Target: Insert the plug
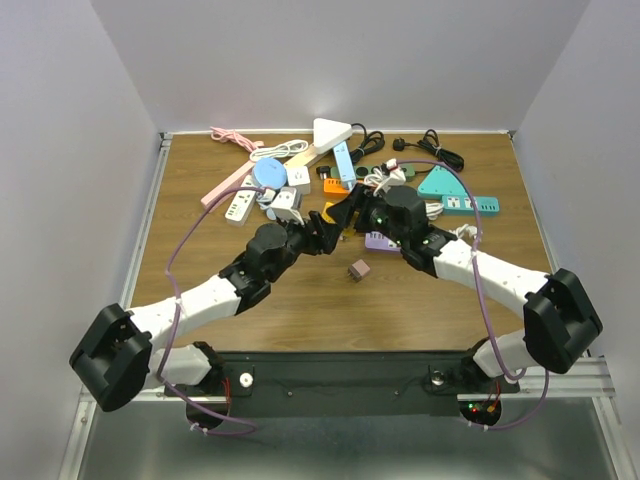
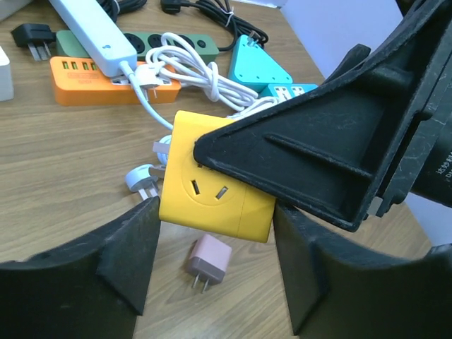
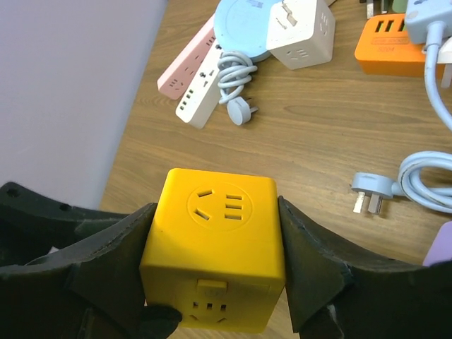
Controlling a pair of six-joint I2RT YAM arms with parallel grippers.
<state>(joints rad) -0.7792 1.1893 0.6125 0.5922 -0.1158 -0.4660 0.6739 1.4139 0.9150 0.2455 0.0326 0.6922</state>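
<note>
The cube (image 3: 215, 265) is clamped by the right end effector (image 3: 215, 208); the left end effector (image 2: 212, 212) pinches it too. Leave its top unobstructed, then free one for the plug (image 2: 208, 261).

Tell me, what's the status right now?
Left gripper and right gripper both clamp yellow socket cube. Pink plug loose on table, not inserted. Nothing blocking.
</note>
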